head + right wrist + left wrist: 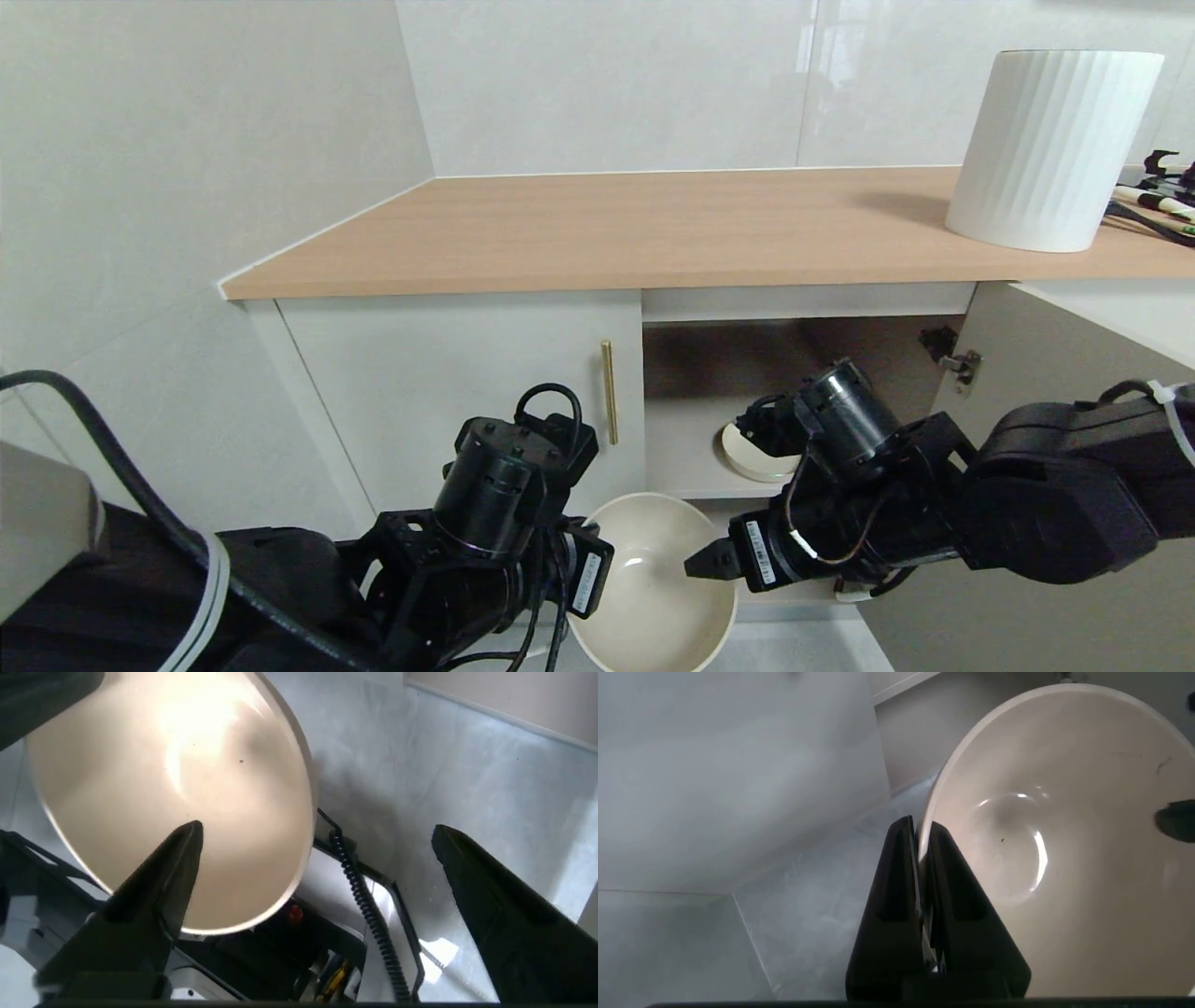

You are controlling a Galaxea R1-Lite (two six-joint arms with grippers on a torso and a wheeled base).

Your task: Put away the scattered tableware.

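The cream bowl [653,597] hangs low before the open cabinet [681,467], above the grey floor. The left gripper [921,831] has its jaws pressed together on the bowl's rim. The right gripper [318,833] is spread wide across the opposite rim and grips nothing. White stickers [758,553] on both grippers have print too small to read. A plate [752,462] lies on the cabinet shelf.

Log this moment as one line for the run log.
left tool shut on bowl rim | right tool open near bowl rim | plate on cabinet shelf
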